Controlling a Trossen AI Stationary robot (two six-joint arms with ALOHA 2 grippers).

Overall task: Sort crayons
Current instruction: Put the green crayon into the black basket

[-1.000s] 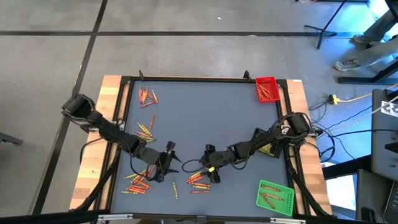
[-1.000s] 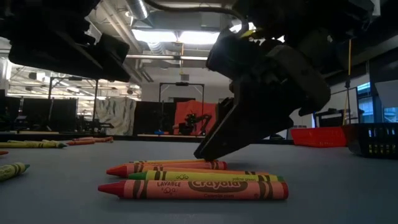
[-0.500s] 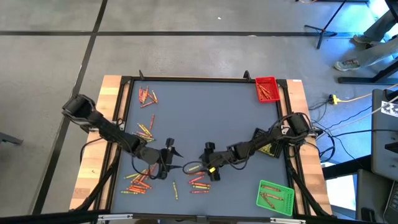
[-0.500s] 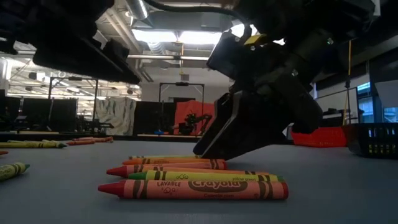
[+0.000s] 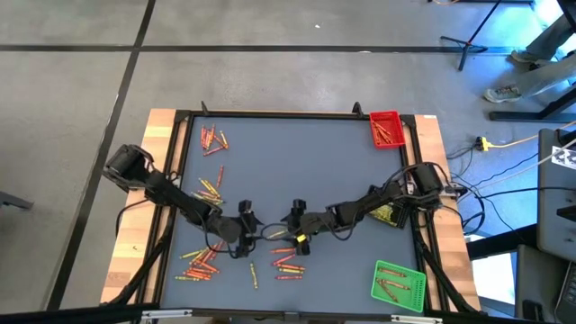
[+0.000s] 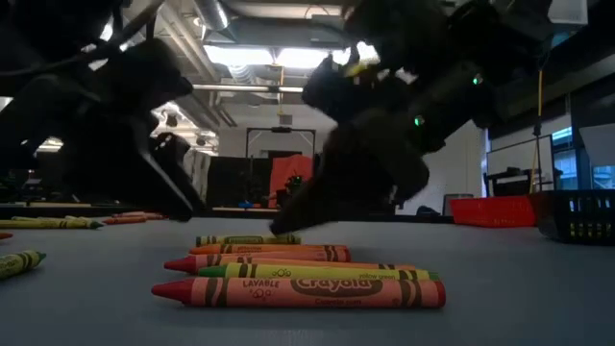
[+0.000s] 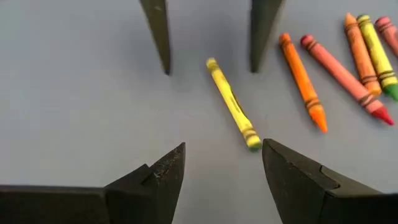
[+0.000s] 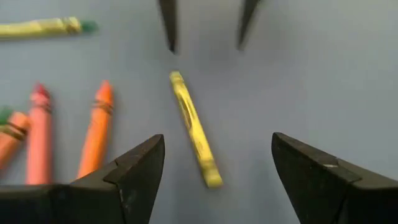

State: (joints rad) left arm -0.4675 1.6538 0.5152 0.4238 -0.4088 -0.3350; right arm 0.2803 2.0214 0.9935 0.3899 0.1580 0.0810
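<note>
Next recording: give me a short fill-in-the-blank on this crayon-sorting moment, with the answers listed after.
1. The lone crayon lying between the two grippers is ____.
2. The left gripper has its fingers ____.
3. The right gripper holds ____.
4. The tray at the table's far right corner is ____.

Answers: yellow; open; nothing; red

One camera hangs overhead, looking straight down on the whole grey-topped, wood-edged table. Another sits at tabletop level, facing level across the surface into the room beyond. Each wrist camera looks closely down past its own fingers; both share one thin yellow wax crayon, seen from opposite ends.
</note>
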